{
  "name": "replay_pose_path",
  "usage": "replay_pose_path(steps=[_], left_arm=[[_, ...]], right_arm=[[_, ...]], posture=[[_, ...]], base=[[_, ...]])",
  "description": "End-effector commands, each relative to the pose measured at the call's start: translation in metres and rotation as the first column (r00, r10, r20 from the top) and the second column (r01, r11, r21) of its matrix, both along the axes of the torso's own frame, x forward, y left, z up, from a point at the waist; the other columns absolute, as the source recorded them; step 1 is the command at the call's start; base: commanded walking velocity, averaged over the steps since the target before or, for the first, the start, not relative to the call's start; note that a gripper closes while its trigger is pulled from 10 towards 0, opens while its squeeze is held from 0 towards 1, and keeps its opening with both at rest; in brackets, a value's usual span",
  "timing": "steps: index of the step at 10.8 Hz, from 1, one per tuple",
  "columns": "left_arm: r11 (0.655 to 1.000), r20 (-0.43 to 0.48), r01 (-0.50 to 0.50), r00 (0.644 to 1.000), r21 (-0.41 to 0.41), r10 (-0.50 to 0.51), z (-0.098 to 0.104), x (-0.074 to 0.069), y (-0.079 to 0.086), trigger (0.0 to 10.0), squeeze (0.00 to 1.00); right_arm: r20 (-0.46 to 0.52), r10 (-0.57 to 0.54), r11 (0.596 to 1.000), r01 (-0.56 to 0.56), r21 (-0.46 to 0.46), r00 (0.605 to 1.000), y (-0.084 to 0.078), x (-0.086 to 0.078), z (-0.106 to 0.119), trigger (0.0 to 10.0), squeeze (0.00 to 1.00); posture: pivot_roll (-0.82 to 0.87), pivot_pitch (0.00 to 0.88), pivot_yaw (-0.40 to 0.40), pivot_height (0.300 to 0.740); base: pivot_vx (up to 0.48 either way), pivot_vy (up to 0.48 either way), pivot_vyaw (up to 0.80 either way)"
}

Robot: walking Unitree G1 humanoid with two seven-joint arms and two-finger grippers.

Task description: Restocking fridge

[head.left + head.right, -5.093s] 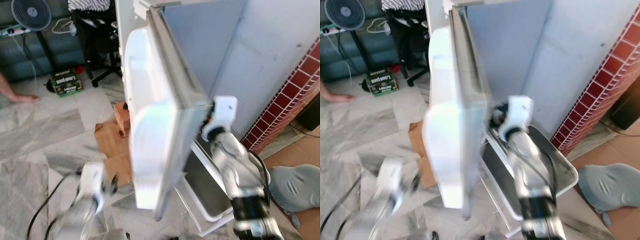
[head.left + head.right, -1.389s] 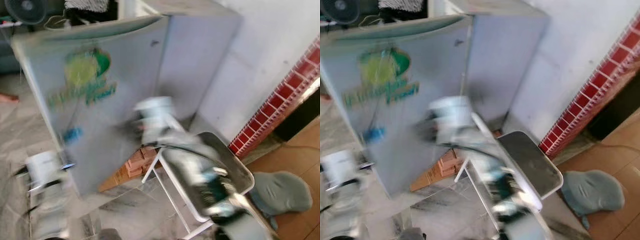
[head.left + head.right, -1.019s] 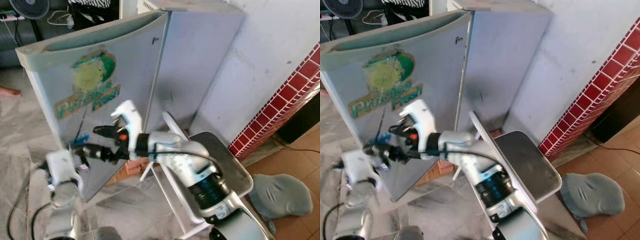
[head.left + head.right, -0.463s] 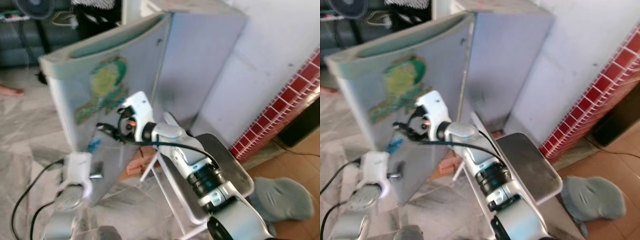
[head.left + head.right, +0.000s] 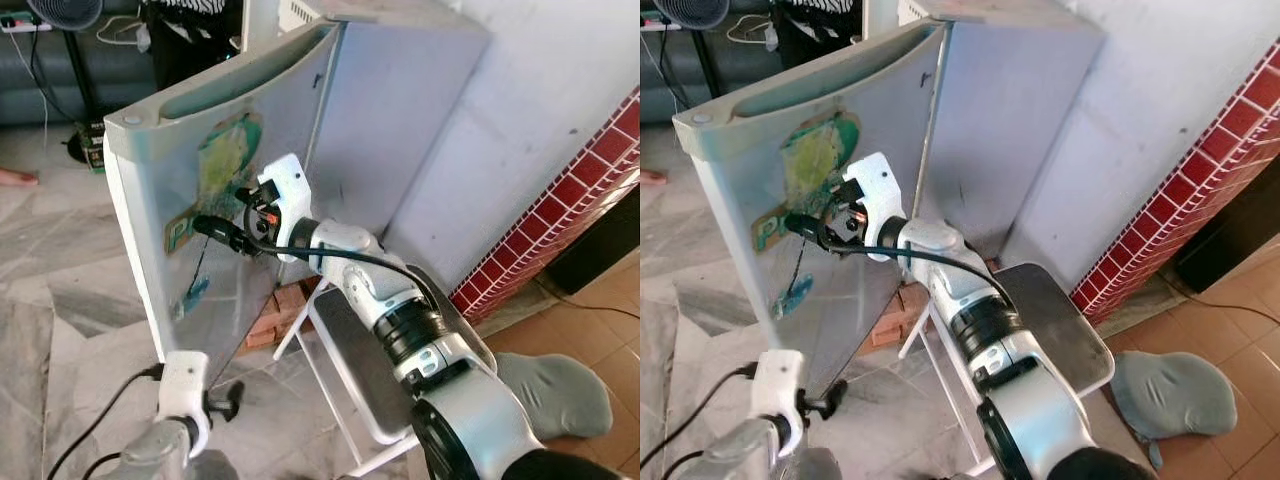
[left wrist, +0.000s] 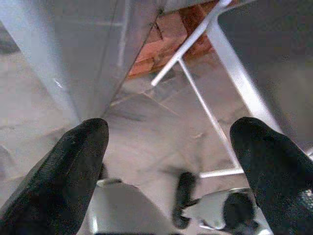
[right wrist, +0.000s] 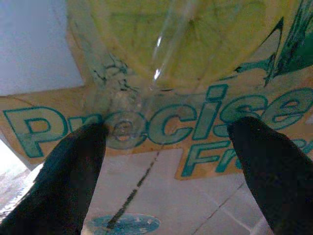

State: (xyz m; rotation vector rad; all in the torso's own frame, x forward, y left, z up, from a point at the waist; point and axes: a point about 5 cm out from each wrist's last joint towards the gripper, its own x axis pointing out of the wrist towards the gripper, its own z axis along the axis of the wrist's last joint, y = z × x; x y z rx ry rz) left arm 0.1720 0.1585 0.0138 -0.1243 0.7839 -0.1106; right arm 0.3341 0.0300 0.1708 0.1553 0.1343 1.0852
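Now the right hand (image 7: 166,147), fingers spread, is pressing against the fridge door (image 5: 170,170) sticker (image 7: 195,58), while the left hand (image 6: 168,161) is hanging open near the floor.

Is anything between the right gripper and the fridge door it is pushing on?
A clear plastic bottle. The right gripper points straight at the fridge door, its fingers spread over the green and yellow sticker with the bottle between. The left gripper hangs low over the floor, beside the white folding stand.
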Motion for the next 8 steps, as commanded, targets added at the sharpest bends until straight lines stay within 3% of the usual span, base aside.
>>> replay_pose_path(steps=[1,2,3,4,6,7,8], left_arm=[[0.999,-0.028,-0.013,1.000,-0.045,0.012,0.004,-0.002,-0.005,10.0,0.00],[0.999,-0.024,-0.006,1.000,-0.034,0.005,0.004,-0.004,-0.003,10.0,0.00],[1.000,-0.012,0.019,1.000,0.010,-0.019,0.003,-0.004,-0.002,10.0,0.00],[0.998,-0.006,0.044,0.999,0.033,-0.044,0.003,-0.001,-0.003,9.9,0.00],[0.998,-0.013,0.051,0.999,0.029,-0.051,0.003,0.001,-0.004,9.0,0.00],[0.998,0.021,0.033,0.999,0.047,-0.034,0.003,0.006,-0.002,8.5,0.00],[0.987,0.100,-0.059,0.994,0.152,0.044,0.006,0.023,0.014,10.0,0.00]], right_arm=[[0.028,0.057,0.995,-0.059,0.076,0.998,0.028,-0.006,0.021,10.0,0.00],[-0.037,0.077,0.988,-0.071,0.137,0.996,0.045,-0.015,0.030,10.0,0.00],[0.040,0.507,0.760,-0.468,0.451,0.861,0.098,-0.099,0.104,10.0,0.00],[0.085,0.624,0.666,-0.585,0.463,0.777,0.107,-0.130,0.118,10.0,0.00],[0.052,0.604,0.735,-0.580,0.352,0.796,0.112,-0.123,0.089,10.0,0.00],[0.014,0.540,0.791,-0.513,0.335,0.842,0.105,-0.108,0.076,10.0,0.00],[-0.005,0.390,0.877,-0.369,0.307,0.921,0.089,-0.084,0.070,10.0,0.00]], posture=[[0.30,0.016,-0.192,0.740],[0.31,0.012,-0.202,0.740],[0.31,0.014,-0.193,0.740],[0.31,0.017,-0.196,0.740],[0.30,0.014,-0.192,0.740],[0.29,0.015,-0.186,0.740],[0.28,0.016,-0.176,0.740]], base=[[0.000,0.000,0.00],[0.000,0.000,0.00],[0.000,0.000,0.00],[0.000,0.000,0.00],[0.000,0.000,0.00],[0.000,0.000,0.00],[0.000,0.000,0.00]])
